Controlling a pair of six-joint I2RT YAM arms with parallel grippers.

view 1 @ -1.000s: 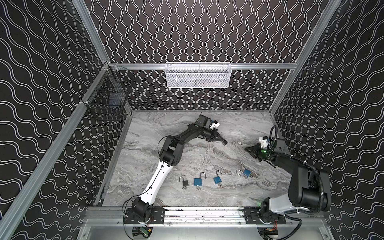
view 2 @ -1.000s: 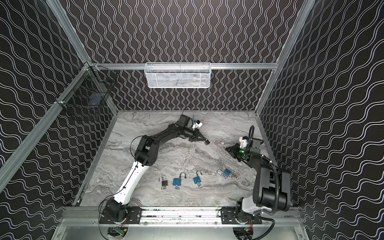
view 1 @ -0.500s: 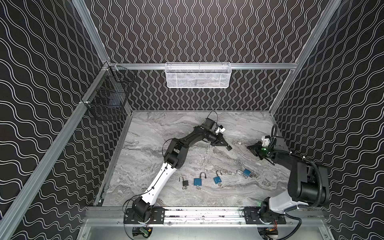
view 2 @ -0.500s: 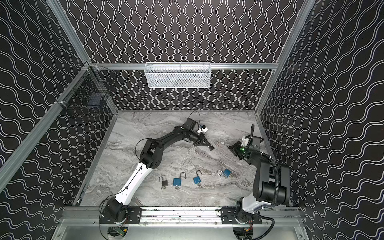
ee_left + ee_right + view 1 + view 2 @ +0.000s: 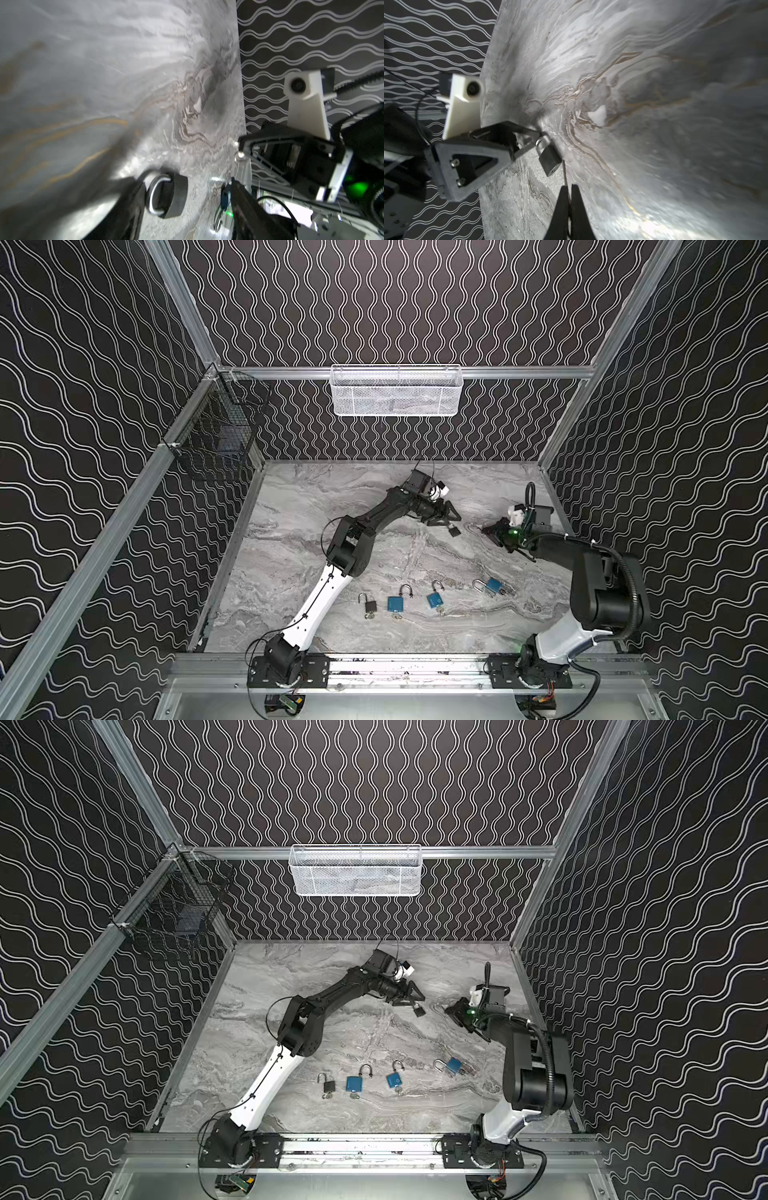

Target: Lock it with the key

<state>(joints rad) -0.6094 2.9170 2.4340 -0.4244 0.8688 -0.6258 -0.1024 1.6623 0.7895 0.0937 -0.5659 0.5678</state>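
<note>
The left gripper [image 5: 454,521] is standing with jaws apart, the dark padlock [image 5: 454,531] sitting just off its fingertips, shackle toward them. Whether the padlock is touching the table [image 5: 291,510] is unclear. Opposite, the right gripper [image 5: 568,187] is clamping the key [image 5: 564,172], its blade tip reaching just beside the padlock's body.

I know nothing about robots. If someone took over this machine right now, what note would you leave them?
Left claw: open, dark padlock at its tips, not gripped.
Right claw: shut on the key, its tip near that padlock, not inserted.
Four more padlocks lie in a row near the front.
Done: key held. To do: insert and turn it; shackle state unclear.
</note>
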